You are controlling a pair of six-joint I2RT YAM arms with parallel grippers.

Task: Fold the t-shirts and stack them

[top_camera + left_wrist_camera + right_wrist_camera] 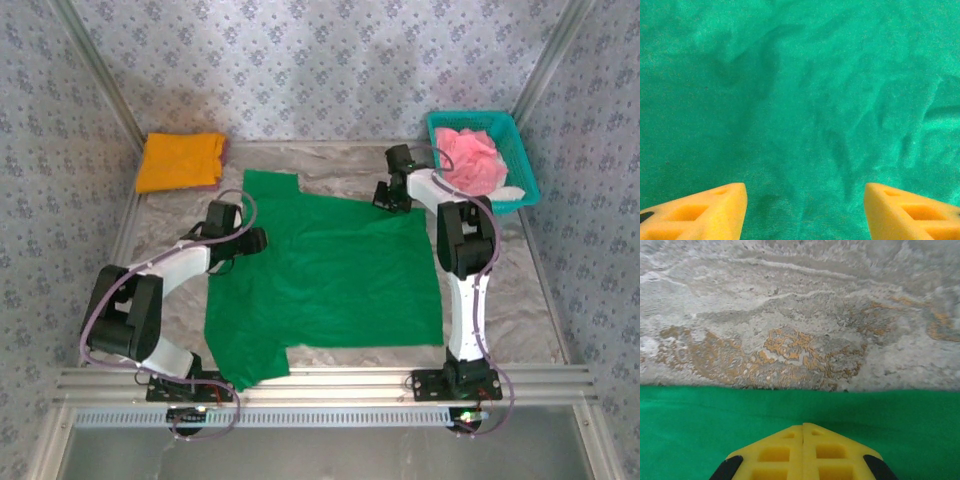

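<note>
Green t-shirt (330, 270) is spread flat beside the teal basket (470, 116), right gripper (803, 426) shut at its basket-side edge, left gripper (805, 192) held wide farther off; cloth may be missed and the fold lost.

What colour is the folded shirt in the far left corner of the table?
Orange-yellow. The folded shirt shows best in the top external view.
</note>
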